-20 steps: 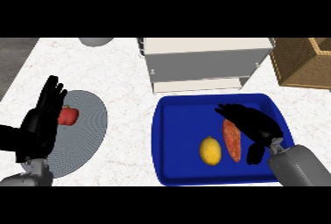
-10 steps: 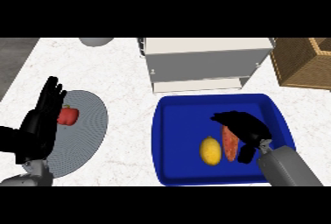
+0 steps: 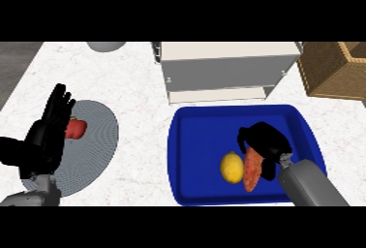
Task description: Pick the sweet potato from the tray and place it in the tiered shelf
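An orange sweet potato (image 3: 252,172) lies in the blue tray (image 3: 207,126), just right of a yellow lemon (image 3: 232,167). My right hand (image 3: 266,143) is over the potato's upper end, fingers curled down around it and hiding that end. The white tiered shelf (image 3: 227,72) stands directly behind the tray. My left hand (image 3: 49,128) stays open at the left, fingers up, over the grey plate.
A grey plate (image 3: 97,140) at the left holds a small red pepper (image 3: 76,128). A wicker basket (image 3: 336,68) stands at the back right. A grey bowl's edge (image 3: 107,46) shows at the top.
My right hand has shifted left and down over the sweet potato and curled its fingers round it. The potato's lower end has tilted slightly. The left hand has not moved.
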{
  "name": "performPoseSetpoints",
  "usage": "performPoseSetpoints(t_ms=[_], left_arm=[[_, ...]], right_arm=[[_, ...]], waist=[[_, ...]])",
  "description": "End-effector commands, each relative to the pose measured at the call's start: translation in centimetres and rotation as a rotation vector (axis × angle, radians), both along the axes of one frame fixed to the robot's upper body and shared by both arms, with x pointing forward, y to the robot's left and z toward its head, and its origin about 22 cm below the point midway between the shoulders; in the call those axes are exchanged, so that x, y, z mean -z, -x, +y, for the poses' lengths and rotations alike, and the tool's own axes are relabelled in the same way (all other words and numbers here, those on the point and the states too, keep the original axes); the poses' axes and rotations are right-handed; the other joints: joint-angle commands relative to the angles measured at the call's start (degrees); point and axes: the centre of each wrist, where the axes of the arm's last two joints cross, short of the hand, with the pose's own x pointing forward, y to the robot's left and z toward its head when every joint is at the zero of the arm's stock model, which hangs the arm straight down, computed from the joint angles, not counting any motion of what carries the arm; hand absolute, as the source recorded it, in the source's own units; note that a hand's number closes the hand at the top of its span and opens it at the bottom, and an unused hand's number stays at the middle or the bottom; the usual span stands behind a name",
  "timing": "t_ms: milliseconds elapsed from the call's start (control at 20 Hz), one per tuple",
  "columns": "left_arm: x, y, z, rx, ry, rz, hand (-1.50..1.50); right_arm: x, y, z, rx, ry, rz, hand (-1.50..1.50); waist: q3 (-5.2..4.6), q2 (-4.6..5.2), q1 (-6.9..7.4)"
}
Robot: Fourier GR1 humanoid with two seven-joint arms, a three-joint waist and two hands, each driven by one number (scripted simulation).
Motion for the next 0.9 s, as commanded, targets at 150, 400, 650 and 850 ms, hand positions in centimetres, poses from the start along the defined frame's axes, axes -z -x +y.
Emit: performPoseSetpoints(t_ms=[150,400,650,850], left_arm=[[0.6,0.4,0.0,0.006,0.013,0.003,0.0],[0.8,0.5,-1.1,0.016,0.012,0.022,0.0],[-0.2,-0.3,-0.5,0.023,-0.008,0.004,0.0],[0.6,-0.4,-1.5,0.005,0.009,0.008,0.0]], right_arm=[[1.6,3.2,9.3,0.396,-0.018,-0.006,1.5],[-0.7,4.6,12.2,0.541,-0.131,-0.007,1.5],[-6.0,6.1,17.0,0.535,-0.262,-0.024,1.5],[-11.6,6.9,17.4,0.603,-0.52,-0.15,1.5]], waist=[[0.44,0.15,-0.27],[0.56,0.38,1.0],[0.51,0.44,1.14],[0.5,0.28,0.52]])
